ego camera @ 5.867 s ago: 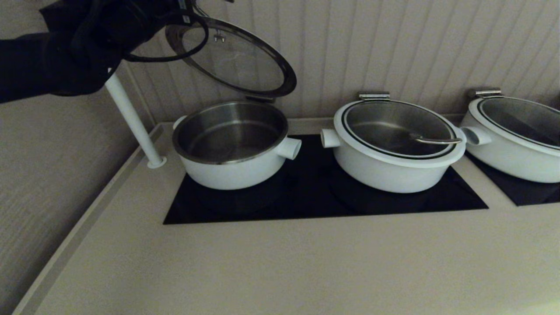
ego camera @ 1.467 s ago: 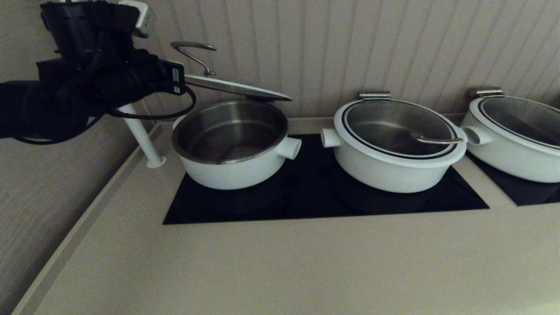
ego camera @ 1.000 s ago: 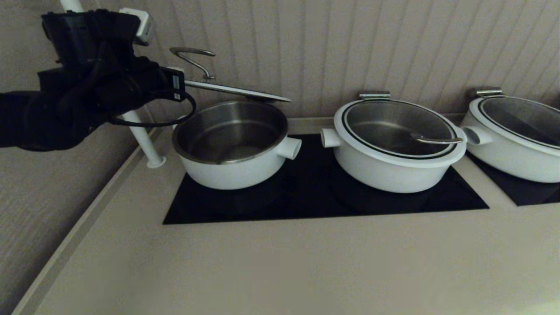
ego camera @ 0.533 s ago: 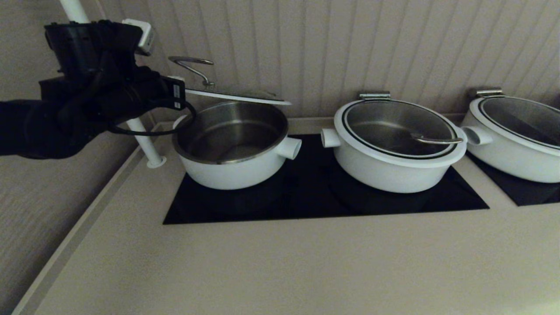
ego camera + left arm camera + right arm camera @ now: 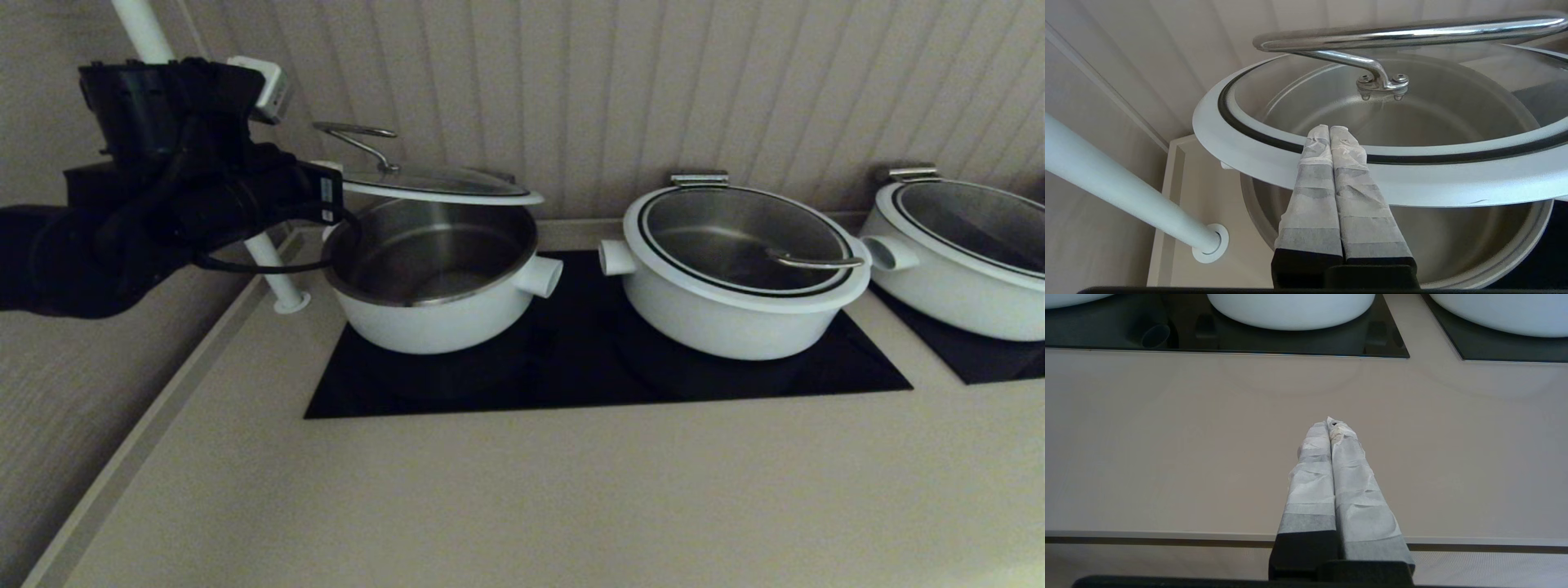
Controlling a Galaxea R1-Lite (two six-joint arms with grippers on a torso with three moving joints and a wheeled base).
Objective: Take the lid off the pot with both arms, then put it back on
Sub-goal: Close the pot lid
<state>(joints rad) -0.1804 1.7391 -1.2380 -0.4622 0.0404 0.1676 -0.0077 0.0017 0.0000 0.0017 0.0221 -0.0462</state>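
The leftmost white pot [image 5: 433, 322] stands open on the black cooktop [image 5: 571, 376]. Its glass lid [image 5: 433, 184], with a white rim and a metal loop handle [image 5: 355, 132], hovers nearly level just above the pot and stays attached at the back. My left gripper [image 5: 333, 189] is at the lid's left edge. In the left wrist view its shut fingers [image 5: 1329, 130] lie across the top of the lid rim [image 5: 1241, 143], below the handle [image 5: 1404, 32]. My right gripper [image 5: 1329, 421] is shut and empty over the countertop [image 5: 1167, 437], out of the head view.
Two more white pots with closed lids stand to the right [image 5: 735, 269] [image 5: 963, 253]. A white pole [image 5: 261, 261] rises from the counter just left of the open pot, under my left arm. A ribbed wall runs close behind the pots.
The lid has swung down from a steep tilt to nearly level over the pot. My left arm has come down with it.
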